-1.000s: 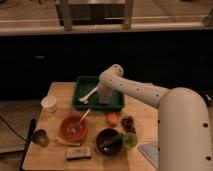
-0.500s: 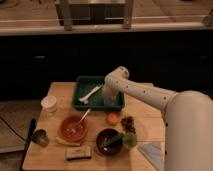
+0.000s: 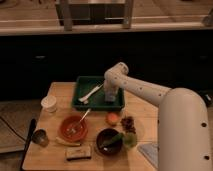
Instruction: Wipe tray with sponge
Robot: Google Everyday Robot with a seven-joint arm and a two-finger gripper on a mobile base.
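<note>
At the right of the tray (image 3: 94,103), the gripper (image 3: 110,96) has shifted rightward; its hold cannot be told.

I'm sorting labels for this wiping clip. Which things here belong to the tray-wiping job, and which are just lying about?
Job: tray; claw, down in the tray; sponge, not clearly visible.
Lying about: orange bowl; white cup; dark bowl; orange fruit; tan-and-dark block; white utensil in the tray.

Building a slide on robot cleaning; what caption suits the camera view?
The robot's pincer reaches down into the dark-green tray on a wooden table with an orange bowl nearby.
</note>
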